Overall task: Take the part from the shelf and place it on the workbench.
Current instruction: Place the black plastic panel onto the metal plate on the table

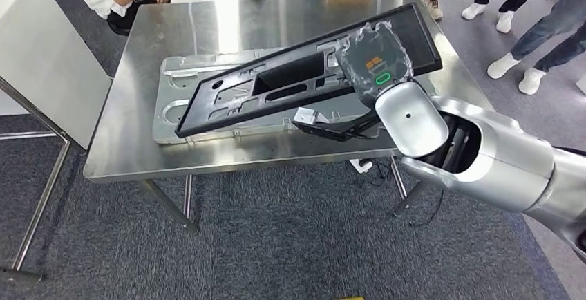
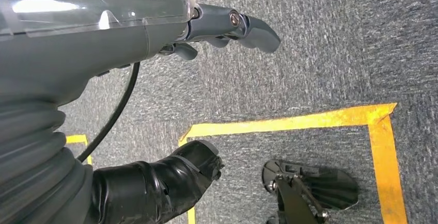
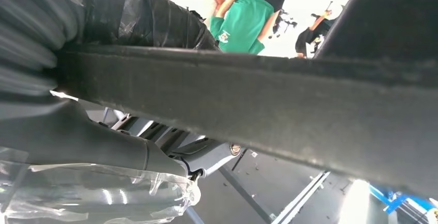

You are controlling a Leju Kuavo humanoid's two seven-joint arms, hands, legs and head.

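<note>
The left hand (image 2: 227, 28) hangs over grey carpet floor (image 2: 320, 53), its grey ribbed cover and a clear plastic wrap close to the camera. Its dark fingers (image 2: 255, 30) curl slightly, holding nothing. A black cable (image 2: 116, 115) runs along the wrist. Yellow tape (image 2: 310, 121) marks a square corner on the carpet below.

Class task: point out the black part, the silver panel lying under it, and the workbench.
black part (image 1: 228, 103), head view, left end of frame
silver panel (image 1: 173, 113), head view, left end
workbench (image 1: 131, 141), head view, bare top
</note>
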